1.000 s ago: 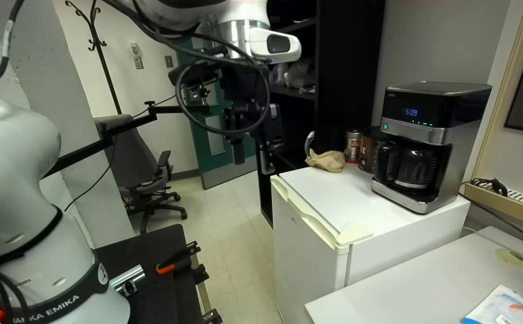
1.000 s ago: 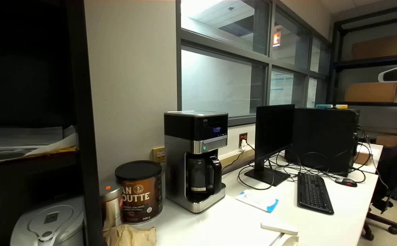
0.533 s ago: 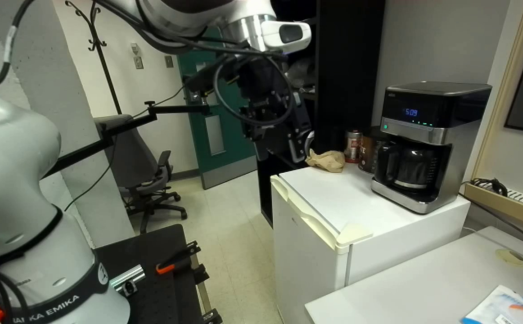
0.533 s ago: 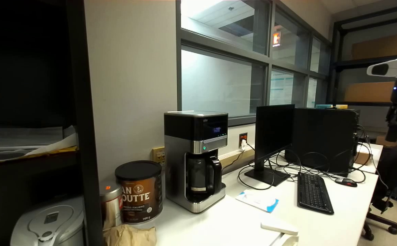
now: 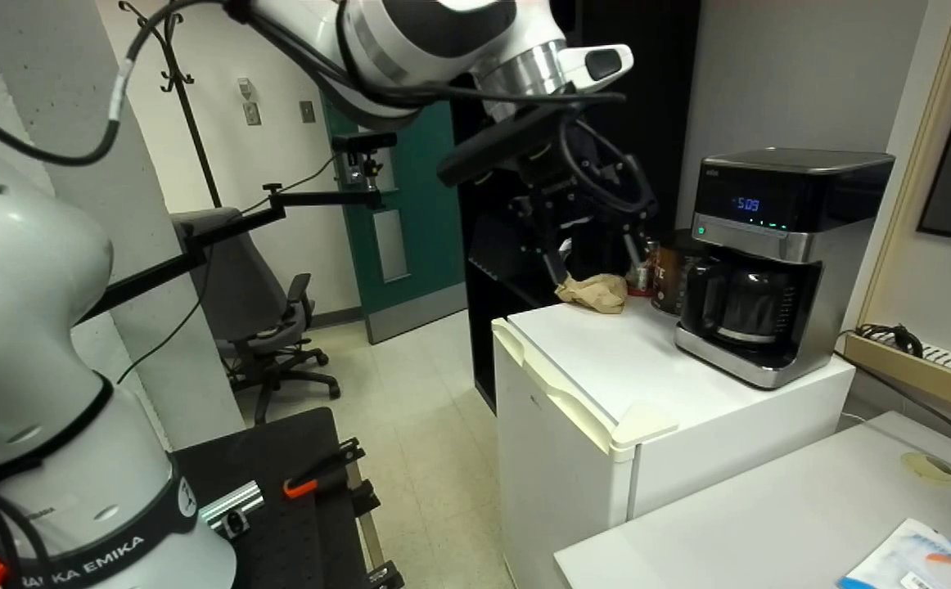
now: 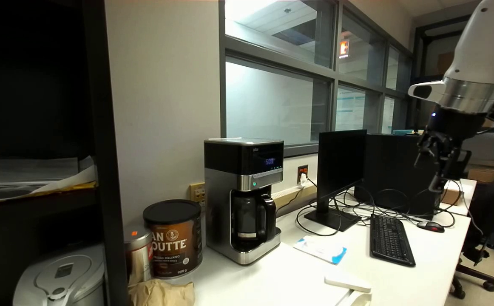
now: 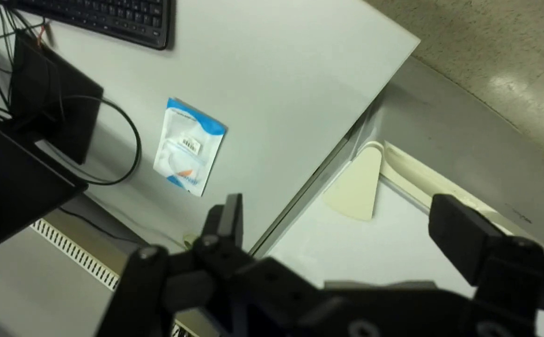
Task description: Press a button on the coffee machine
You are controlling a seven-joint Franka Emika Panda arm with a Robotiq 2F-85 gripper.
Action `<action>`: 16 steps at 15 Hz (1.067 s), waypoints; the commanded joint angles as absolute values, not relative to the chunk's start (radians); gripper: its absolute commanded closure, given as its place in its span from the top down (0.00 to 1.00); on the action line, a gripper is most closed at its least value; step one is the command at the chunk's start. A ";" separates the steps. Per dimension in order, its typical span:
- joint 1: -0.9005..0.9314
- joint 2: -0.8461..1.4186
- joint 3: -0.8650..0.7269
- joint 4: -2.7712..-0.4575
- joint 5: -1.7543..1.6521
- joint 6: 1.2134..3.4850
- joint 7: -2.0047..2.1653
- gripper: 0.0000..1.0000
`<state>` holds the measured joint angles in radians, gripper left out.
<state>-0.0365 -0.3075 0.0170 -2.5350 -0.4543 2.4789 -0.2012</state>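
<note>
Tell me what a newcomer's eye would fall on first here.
Probably the coffee machine with its glowing blue clock, standing on the white mini fridge in an exterior view. Next would come the open gripper, hanging in the air apart from the machine. In the wrist view, the blue-and-white packet stands out on the pale desk.

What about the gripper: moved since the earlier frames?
Yes: in an exterior view the gripper has moved rightward across the picture, closer to the coffee machine, which hasn't moved.
</note>
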 commanded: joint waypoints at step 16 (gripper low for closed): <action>-0.045 0.337 -0.027 -1.922 -0.817 2.902 -0.378 0.01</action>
<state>-0.0479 0.2535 -0.0110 -2.0149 -0.7635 2.8365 -0.3694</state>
